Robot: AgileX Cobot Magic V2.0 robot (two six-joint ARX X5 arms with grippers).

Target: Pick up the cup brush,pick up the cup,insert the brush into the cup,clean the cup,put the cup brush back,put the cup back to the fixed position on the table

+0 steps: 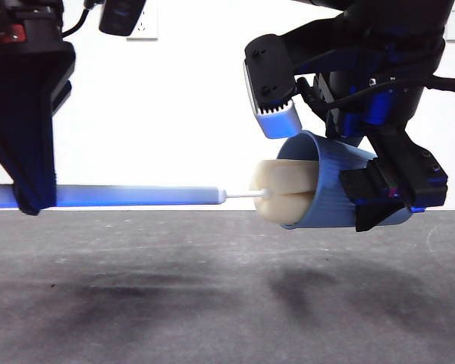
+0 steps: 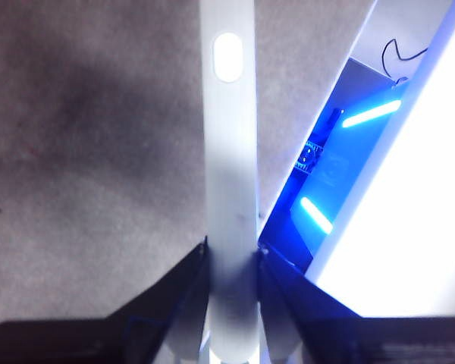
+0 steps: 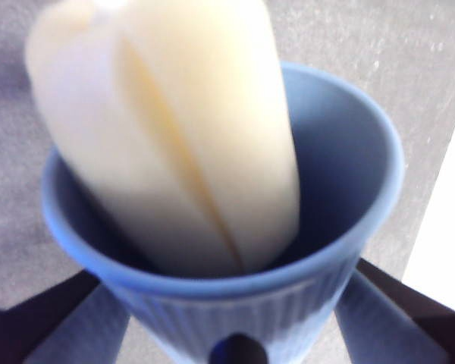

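Observation:
The blue ribbed cup (image 1: 330,186) hangs on its side above the table (image 1: 212,288), mouth facing left, with my right gripper (image 1: 383,201) shut on its body. My left gripper (image 1: 30,199) at the far left is shut on the cup brush (image 1: 136,196), which lies level in the air. The brush's pale-yellow sponge head (image 1: 284,193) sits partly inside the cup's mouth. In the right wrist view the sponge (image 3: 174,136) fills much of the cup (image 3: 349,197). In the left wrist view the grey handle (image 2: 231,189) runs out from between the jaws.
The dark grey table (image 2: 83,174) lies well below both held things. A white wall with an outlet (image 1: 144,26) stands behind.

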